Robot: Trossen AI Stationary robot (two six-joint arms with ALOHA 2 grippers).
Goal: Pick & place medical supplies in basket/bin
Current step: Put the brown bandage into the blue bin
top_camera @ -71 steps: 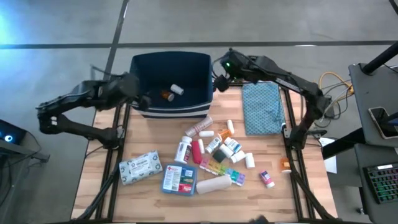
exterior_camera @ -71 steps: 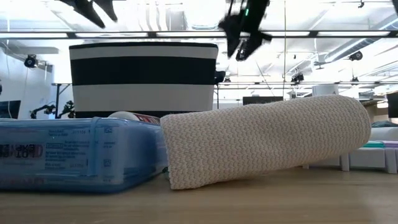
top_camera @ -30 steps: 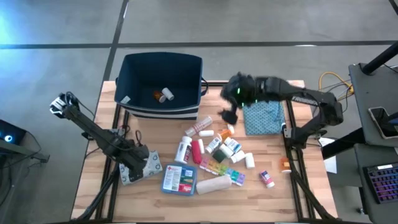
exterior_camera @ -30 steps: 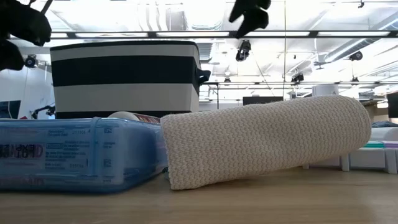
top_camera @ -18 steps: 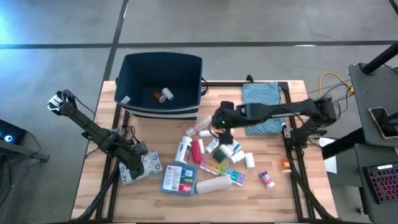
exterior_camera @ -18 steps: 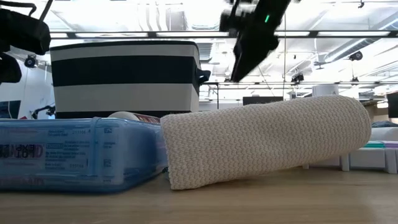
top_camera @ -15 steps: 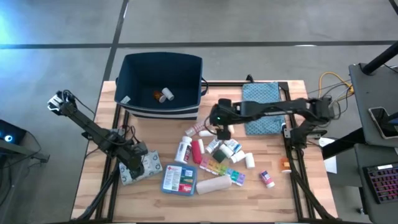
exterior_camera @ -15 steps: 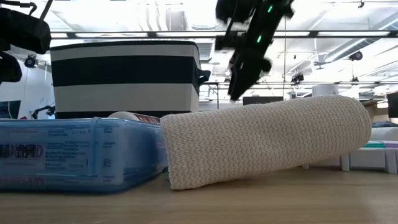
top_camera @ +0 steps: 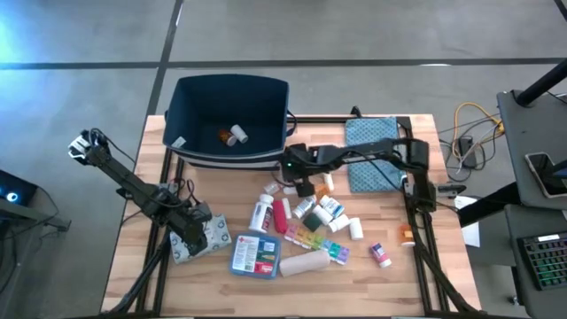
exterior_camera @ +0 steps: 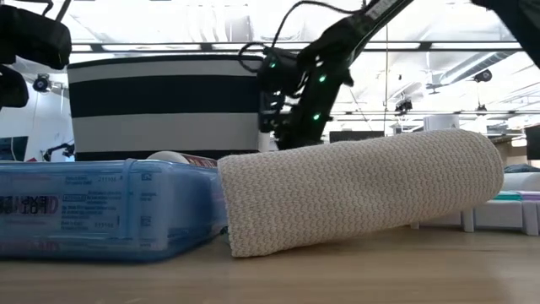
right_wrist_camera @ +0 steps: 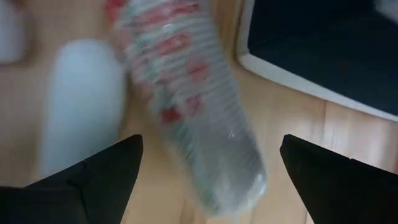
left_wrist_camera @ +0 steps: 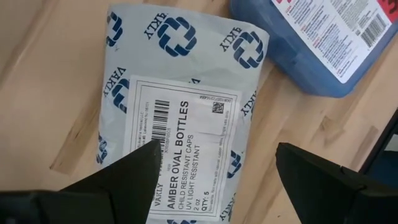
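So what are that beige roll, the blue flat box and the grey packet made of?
The roll looks like knitted elastic fabric: its woven ribbing is plain in the low view. The box seems to be translucent blue plastic, smooth and slightly glossy, with a printed label. The packet is probably a thin plastic mailer, matte and wrinkled, printed with blue logos and a paper sticker.

The right gripper (top_camera: 297, 182) has swung from above the bin's (top_camera: 232, 155) upper-right corner down to centre frame in the overhead view, fingers apart over a clear red-printed tube (right_wrist_camera: 186, 106) beside the bin's wall. The left gripper (top_camera: 197, 237) has dropped from the bin's left side to the grey packet (top_camera: 202, 239) at lower left, fingers spread. The bin now sits slightly further left.
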